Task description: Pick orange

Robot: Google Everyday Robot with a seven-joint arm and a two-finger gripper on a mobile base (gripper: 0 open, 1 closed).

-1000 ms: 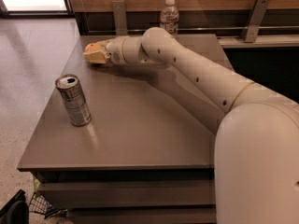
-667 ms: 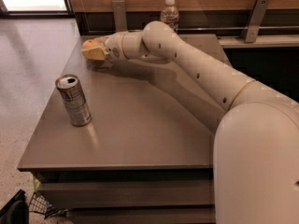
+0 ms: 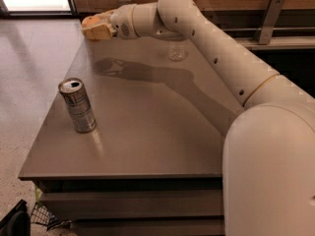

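My gripper is at the far left corner of the table, raised a little above the top, with its shadow on the surface below it. Its tan fingers are closed around a small round orange-coloured thing, the orange, of which only a part shows between them. No other orange lies on the table. The arm reaches to it from the right foreground across the back of the table.
A silver drink can stands upright near the left edge of the grey table. The base of a clear water bottle shows behind the arm at the back. A railing and wood wall run behind the table.
The arm and gripper have risen from the table top at the far left corner, with the orange thing staying between the fingers. The can has not moved.
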